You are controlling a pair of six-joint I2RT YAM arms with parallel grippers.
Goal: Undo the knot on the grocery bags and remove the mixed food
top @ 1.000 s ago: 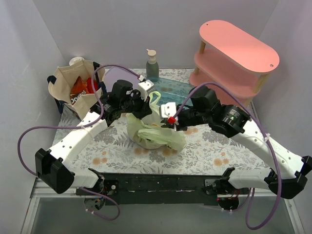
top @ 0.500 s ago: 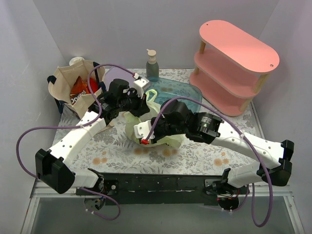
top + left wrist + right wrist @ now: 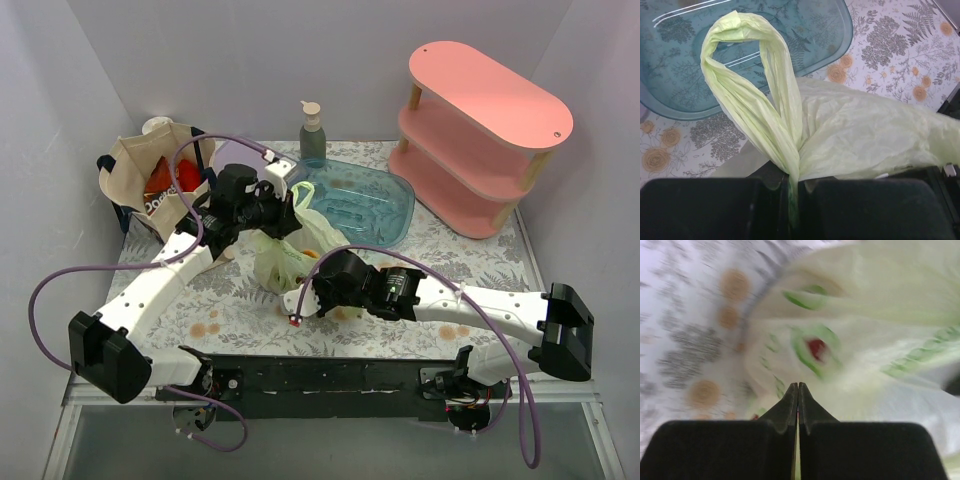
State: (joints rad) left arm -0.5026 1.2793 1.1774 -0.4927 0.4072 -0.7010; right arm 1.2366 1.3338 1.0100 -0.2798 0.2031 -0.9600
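Note:
The pale-green plastic bag (image 3: 285, 255) sits mid-table, bulging. My left gripper (image 3: 283, 208) is shut on the twisted base of its handle loop (image 3: 747, 95); the loop stands up from the jaws (image 3: 790, 182) over the tray. My right gripper (image 3: 318, 280) is shut, its tips (image 3: 798, 386) right at the bag's near side, and no plastic bunches at them. That view is blurred; a red blot with green marks (image 3: 816, 347) shows on the bag. The beige canvas tote (image 3: 135, 165) stands far left with a Doritos bag (image 3: 163, 188) in it. Grapes and fruit are hidden.
A clear blue tray (image 3: 385, 195) lies just behind the green bag. A pump bottle (image 3: 313, 135) stands at the back. A pink three-tier shelf (image 3: 480, 120) fills the back right. A white object (image 3: 155, 125) peeks out behind the tote.
My right arm has come down at the bag's near side. The bag has bunched up narrower. My left gripper keeps its hold, shifted slightly left.

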